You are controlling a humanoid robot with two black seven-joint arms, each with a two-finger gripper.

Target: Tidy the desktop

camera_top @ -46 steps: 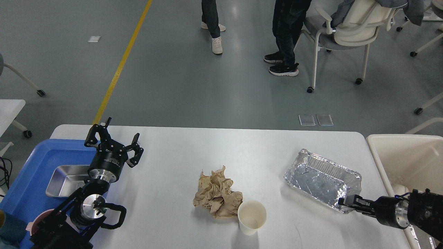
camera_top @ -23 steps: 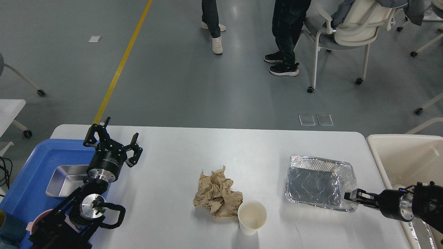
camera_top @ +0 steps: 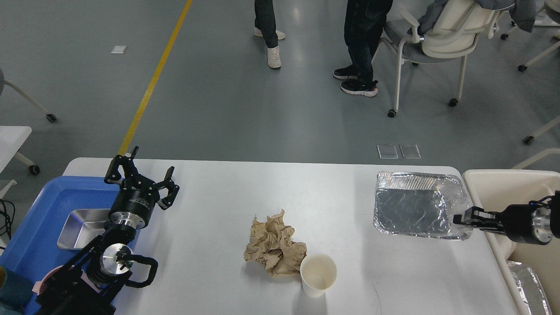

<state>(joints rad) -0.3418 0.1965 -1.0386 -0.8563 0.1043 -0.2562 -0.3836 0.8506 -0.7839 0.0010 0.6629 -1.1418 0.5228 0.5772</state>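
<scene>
Two black arms, matte finish. Left arm [camera_top: 94, 271]: stacked cylindrical joints, polished silver end cap on one joint, silver ring beneath black wrist drum, black cable looping at joint's side. Left pincer [camera_top: 141, 180]: skeletal black linkage fingers, small white lettering on its base. Right arm [camera_top: 531, 218]: black housing, silver collar, thin blue wires near wrist. Right pincer [camera_top: 464, 217]: slim, black, blocky fingers.

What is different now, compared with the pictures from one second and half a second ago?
The right gripper, shut on the foil tray, has carried it away from the robot and to the right, toward the cream bin; the tray now hangs just inside the right edge of the desktop. The left gripper stays open above the blue bin. The crumpled brown paper and paper cup have not moved.
</scene>
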